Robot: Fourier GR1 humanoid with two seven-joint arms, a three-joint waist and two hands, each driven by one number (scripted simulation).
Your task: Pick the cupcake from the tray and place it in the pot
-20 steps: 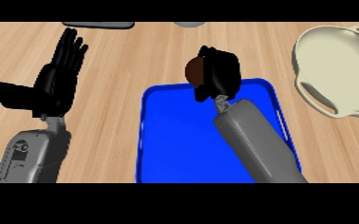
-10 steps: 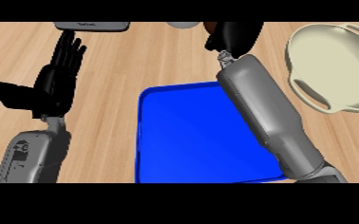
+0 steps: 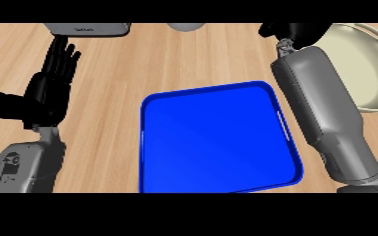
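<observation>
Cupcake hidden from view; blue tray (image 3: 218, 140) lies on the desk (image 3: 192, 60). Right hand (image 3: 295, 31), grip unreadable, sits beside the cream pot (image 3: 362, 65). Left hand (image 3: 52, 85) rests open.

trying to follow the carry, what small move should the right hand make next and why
Probably a short shift rightward, over the cream round pot. The black right hand sits curled at the view's top beside the pot's rim, not above its bowl. The cupcake itself is hidden, and the blue rectangular tray is bare. The open left hand rests.
</observation>
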